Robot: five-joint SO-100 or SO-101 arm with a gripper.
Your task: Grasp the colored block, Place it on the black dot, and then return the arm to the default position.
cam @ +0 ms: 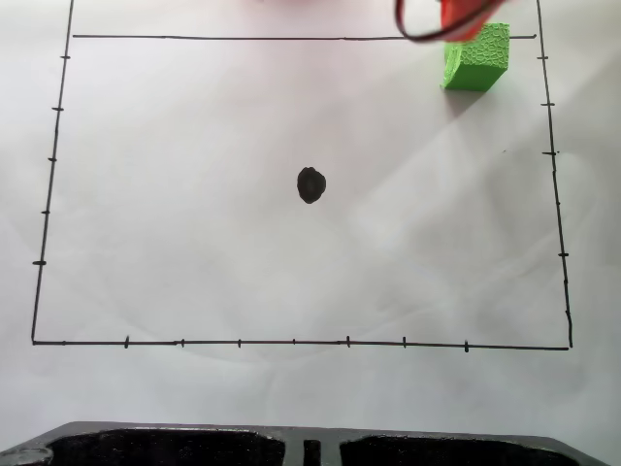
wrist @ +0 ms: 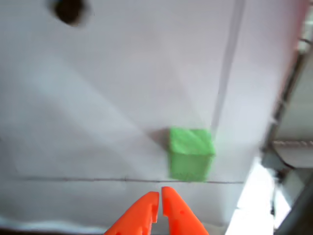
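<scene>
The colored block [cam: 475,58] is a bright green cube resting on the white paper near the top right corner of the drawn rectangle, just inside its top line. In the wrist view the block [wrist: 190,154] lies a short way beyond my gripper [wrist: 160,197], slightly to the right of the tips. The two orange fingers meet at their tips with nothing between them, so the gripper is shut and apart from the block. The arm [cam: 460,16] shows as a blurred orange part above the block at the fixed view's top edge. The black dot [cam: 310,184] sits mid-paper; the dot [wrist: 69,10] appears top left in the wrist view.
A thin black border with tick marks [cam: 291,342] frames the white paper. A black cable loop [cam: 419,33] hangs beside the arm. A dark black object [cam: 291,449] runs along the fixed view's bottom edge. Table edge and clutter [wrist: 293,161] lie at the wrist view's right.
</scene>
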